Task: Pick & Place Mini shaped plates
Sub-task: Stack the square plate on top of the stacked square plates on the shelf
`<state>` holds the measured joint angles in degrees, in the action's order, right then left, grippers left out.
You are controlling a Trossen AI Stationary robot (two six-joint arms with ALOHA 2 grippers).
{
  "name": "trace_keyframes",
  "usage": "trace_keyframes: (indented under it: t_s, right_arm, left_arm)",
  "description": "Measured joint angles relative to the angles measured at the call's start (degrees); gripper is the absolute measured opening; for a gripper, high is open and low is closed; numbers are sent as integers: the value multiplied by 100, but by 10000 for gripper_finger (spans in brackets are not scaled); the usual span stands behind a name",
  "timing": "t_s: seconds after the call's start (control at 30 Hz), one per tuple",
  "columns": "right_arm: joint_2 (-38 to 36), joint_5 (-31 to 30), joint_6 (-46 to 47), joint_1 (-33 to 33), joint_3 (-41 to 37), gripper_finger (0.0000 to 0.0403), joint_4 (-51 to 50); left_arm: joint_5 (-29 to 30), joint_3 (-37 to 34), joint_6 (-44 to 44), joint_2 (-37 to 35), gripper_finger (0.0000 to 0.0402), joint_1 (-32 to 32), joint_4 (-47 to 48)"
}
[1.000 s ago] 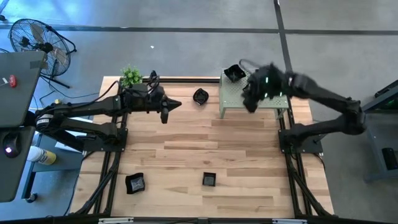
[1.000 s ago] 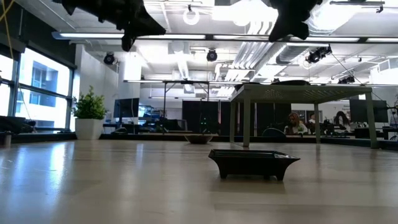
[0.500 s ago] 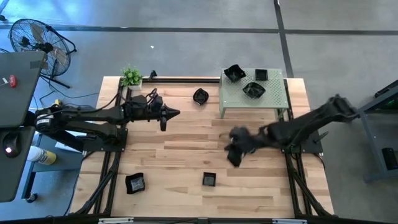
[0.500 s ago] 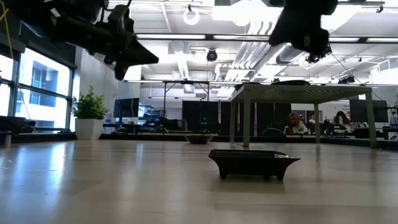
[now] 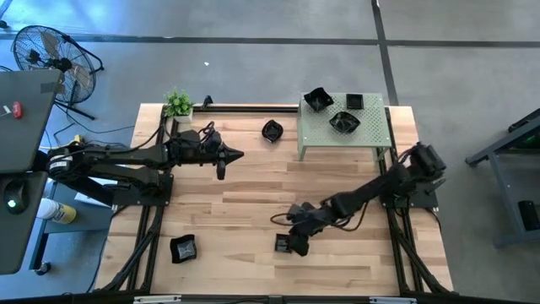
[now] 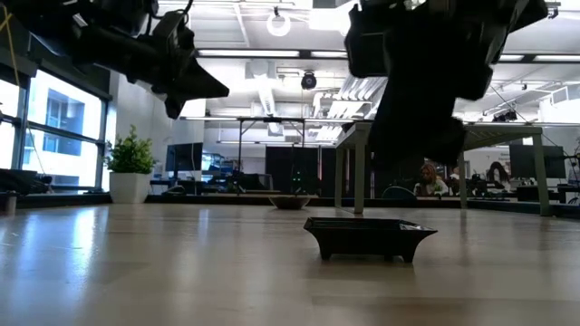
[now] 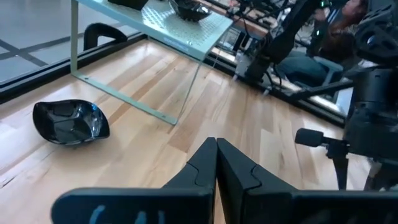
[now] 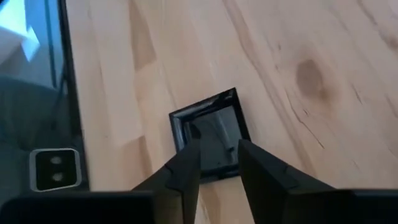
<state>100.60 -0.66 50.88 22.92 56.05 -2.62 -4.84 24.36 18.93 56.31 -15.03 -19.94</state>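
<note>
Right gripper (image 5: 297,243) is low over the near-centre of the table (image 5: 245,203), right above the small square black plate (image 5: 283,245). In the right wrist view its fingers (image 8: 186,171) stand apart with a clear gap, straddling the plate's near edge; nothing is clamped. Contact with the plate rim can't be confirmed from that angle, probably just above it. In the low view the square plate (image 6: 369,237) sits flat on the wood on its little feet, with the right arm hanging directly behind and above it.

Left gripper (image 5: 226,156) hovers over the far-left part of the table, well clear of the surface. Left wrist view shows its fingers (image 7: 205,163) pressed together, no gap, nothing between them.

Other mini shaped plates:
- wavy-edged bowl-like plate (image 5: 272,130) on the table near the far edge, just left of the stand; also seen in the left wrist view (image 7: 70,121).
- irregular black plate (image 5: 183,248) at the near-left of the table.
- three on top of the pale green perforated stand (image 5: 375,136): a wavy one (image 5: 317,99) at its far-left corner, a square one (image 5: 354,101) at the far side, a flower-like one (image 5: 342,122) toward the middle.

Small potted plant (image 5: 177,104) sits at the far-left corner of the table.
</note>
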Motion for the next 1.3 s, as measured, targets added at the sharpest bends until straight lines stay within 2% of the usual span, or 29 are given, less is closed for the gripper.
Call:
trace_keyframes:
  t_s: [0.3, 0.53, 0.7, 1.03, 1.3]
  right_arm:
    - [802, -29, -865, -136, 645, 105, -419]
    - [902, 40, -954, -195, 686, 103, -656]
    - [902, 275, -1085, -195, 686, 78, -679]
    - [882, 557, -974, -192, 686, 7, -825]
    - [619, 373, -200, -243, 686, 4, -913]
  left_arm:
    - [52, -2, -115, 0, 1, 0, 318]
    - [-219, -2, -113, 0, 1, 2, 390]
    - [-227, -2, -113, 0, 1, 2, 390]
    - [-227, -2, -113, 0, 1, 2, 386]
    - [-225, -2, -69, 0, 1, 2, 380]
